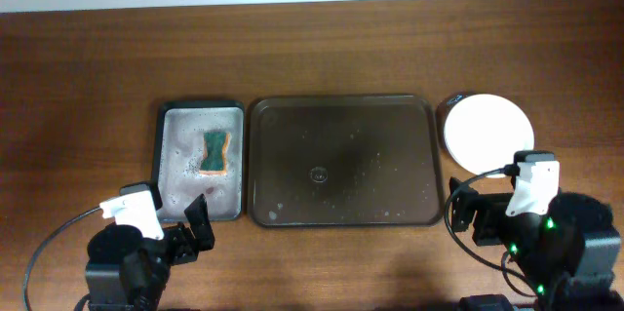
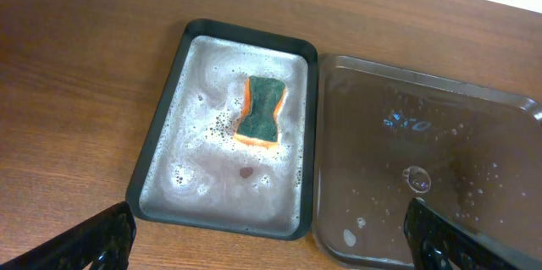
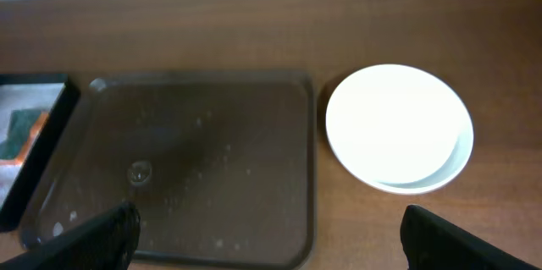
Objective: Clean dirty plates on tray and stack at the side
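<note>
The dark brown tray (image 1: 341, 161) lies in the middle of the table with water drops on it and no plates. It also shows in the left wrist view (image 2: 423, 168) and the right wrist view (image 3: 195, 160). The plates (image 1: 487, 132) stand stacked and white on the table right of the tray; they also show in the right wrist view (image 3: 398, 126). How many are in the stack I cannot tell. My left gripper (image 2: 271, 240) is open and empty near the front edge. My right gripper (image 3: 271, 236) is open and empty, just right of the tray's right end.
A smaller grey metal tray (image 1: 175, 160) with soapy water holds a green and orange sponge (image 1: 215, 151), left of the brown tray. It shows in the left wrist view (image 2: 169, 143) with the sponge (image 2: 262, 109). Bare wooden table lies behind.
</note>
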Action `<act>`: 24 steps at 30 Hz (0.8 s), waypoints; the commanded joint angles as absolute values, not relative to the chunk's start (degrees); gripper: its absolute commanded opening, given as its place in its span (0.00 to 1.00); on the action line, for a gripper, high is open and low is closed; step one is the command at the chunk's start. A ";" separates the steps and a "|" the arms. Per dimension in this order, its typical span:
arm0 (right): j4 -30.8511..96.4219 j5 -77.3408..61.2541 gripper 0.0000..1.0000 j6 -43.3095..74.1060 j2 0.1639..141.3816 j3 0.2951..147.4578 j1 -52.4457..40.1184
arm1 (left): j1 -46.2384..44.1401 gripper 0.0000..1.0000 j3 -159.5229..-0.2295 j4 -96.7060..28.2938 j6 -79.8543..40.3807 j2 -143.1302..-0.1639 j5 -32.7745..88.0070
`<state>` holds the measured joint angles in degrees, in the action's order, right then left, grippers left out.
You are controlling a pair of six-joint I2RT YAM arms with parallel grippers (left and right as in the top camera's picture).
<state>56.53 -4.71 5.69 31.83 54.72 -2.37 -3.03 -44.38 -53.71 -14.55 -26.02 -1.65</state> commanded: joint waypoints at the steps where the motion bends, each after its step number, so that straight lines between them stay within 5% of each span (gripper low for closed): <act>1: 53.74 -4.01 0.99 5.13 25.15 51.68 -2.74 | -2.87 0.99 -43.94 -53.65 -14.48 -25.71 -1.21; 8: 17.10 -4.60 0.99 5.13 0.27 22.46 -4.21 | -2.87 1.00 -43.94 -53.65 -14.48 -25.71 -1.23; 14: -3.75 -1.43 0.99 2.70 0.21 5.15 -4.12 | -2.87 0.99 -43.94 -53.65 -14.48 -25.71 -1.21; 24: 4.34 -2.50 0.99 -0.45 0.21 0.32 -4.12 | -2.87 0.99 -43.94 -53.65 -14.48 -25.71 -1.21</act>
